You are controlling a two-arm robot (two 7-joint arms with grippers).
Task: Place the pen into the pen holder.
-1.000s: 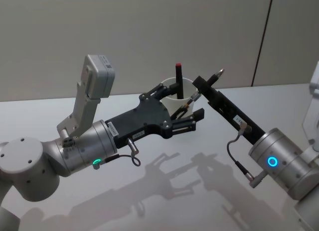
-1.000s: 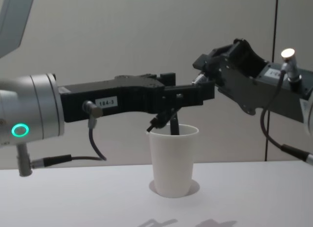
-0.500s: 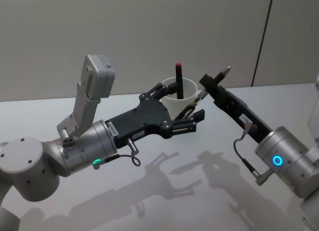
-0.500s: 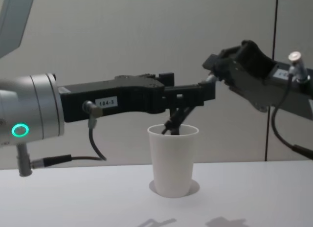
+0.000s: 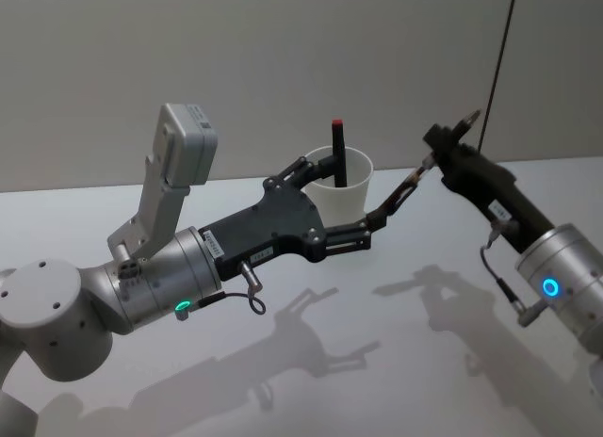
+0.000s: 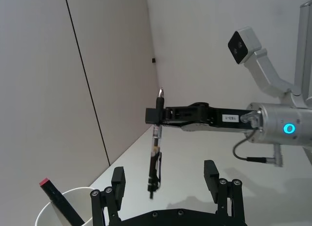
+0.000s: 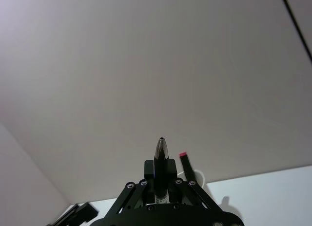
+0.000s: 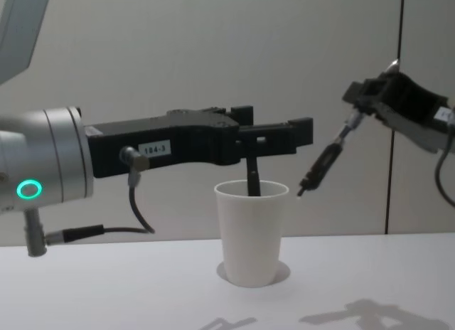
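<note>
Task status: I judge the job not done; the pen (image 8: 323,161) is outside the pen holder (image 8: 252,232) and must yet go in.
Pen: I see it slanted in the air, lower tip just beside the cup's rim on the right, top end clamped.
Right gripper (image 8: 370,102): closed on the pen's upper end, up and to the right of the cup, well above the tabletop (image 8: 106,287).
Left gripper (image 5: 363,232): fingers spread wide with nothing between them, above the rim and in front of the cup, not straddling it; its fingers (image 6: 210,173) show apart in the left wrist view.
Pen holder: white paper cup upright toward the tabletop's far edge, about mid-width.
Other contents: a dark marker with a red cap (image 5: 337,152) already stands in the cup, leaning on its wall.
Obstruction: I judge the left gripper's fingers above the rim and the marker narrow the entry; the pen must come in from above.
</note>
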